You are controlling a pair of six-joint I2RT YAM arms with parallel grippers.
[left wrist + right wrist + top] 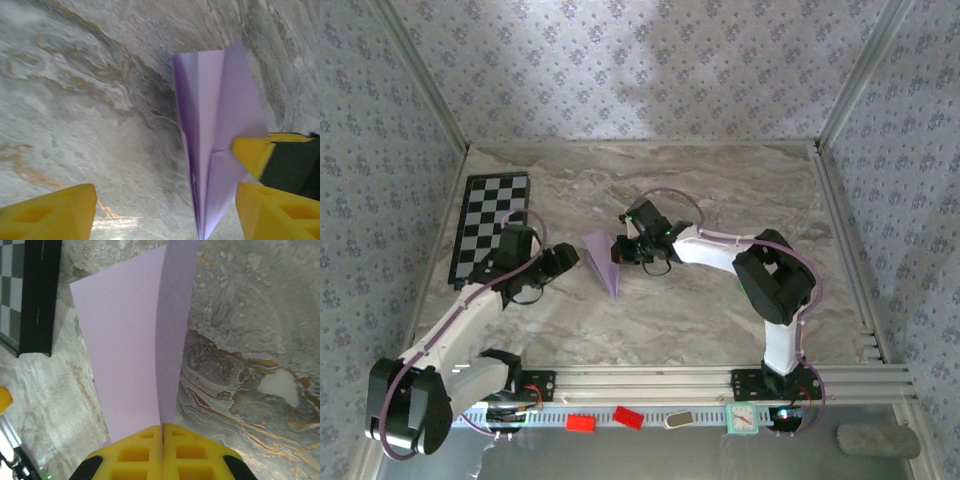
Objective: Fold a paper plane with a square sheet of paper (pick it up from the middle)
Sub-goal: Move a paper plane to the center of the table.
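Observation:
The paper plane (604,263) is a narrow lilac dart with a centre crease, at the middle of the marble table (720,200). My right gripper (622,250) is shut on its right long side. In the right wrist view the yellow fingers (135,455) are pressed together on the fold, and the paper plane (127,350) stretches away from them. My left gripper (572,260) stands open just left of the plane. In the left wrist view the paper plane (220,120) runs past the right one of its fingers (280,210), with nothing between them.
A black-and-white checkerboard (490,225) lies at the far left, its edge (30,295) close to the paper. Small red blocks (581,422) and other bits sit on the rail below the table's near edge. Bare marble spreads right of the plane.

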